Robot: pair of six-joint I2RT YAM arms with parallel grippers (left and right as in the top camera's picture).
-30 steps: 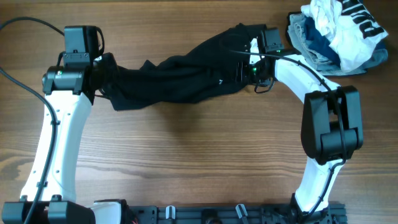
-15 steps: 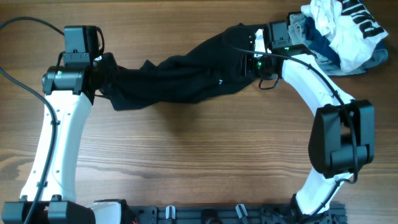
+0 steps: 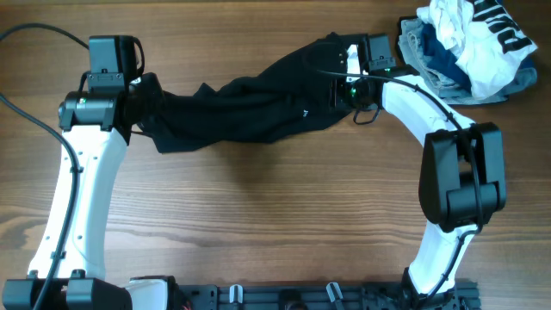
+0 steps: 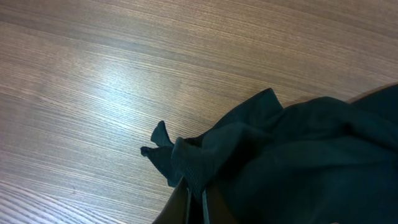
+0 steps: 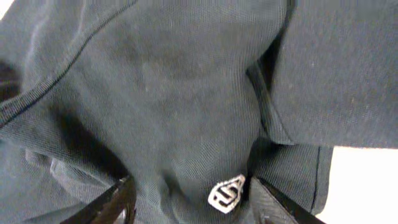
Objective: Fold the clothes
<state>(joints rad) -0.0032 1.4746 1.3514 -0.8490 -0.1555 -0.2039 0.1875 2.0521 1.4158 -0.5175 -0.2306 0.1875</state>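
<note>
The clothes, one limp black garment, lie stretched across the far half of the table between both arms. My left gripper is shut on the garment's left end; in the left wrist view its fingertips pinch a bunched edge of the cloth well above the wood. My right gripper sits over the garment's right end. In the right wrist view its jaws stand wide apart, with a bulge of black fabric and a small white logo between the fingers.
A heap of white, lettered and light-blue clothes lies at the far right corner, just beyond the right gripper. Bare wooden tabletop spreads in front of the garment. The arm bases stand along the near edge.
The right arm swung a little toward the heap and then came back over the garment's right end. The garment and the left arm kept their places.
</note>
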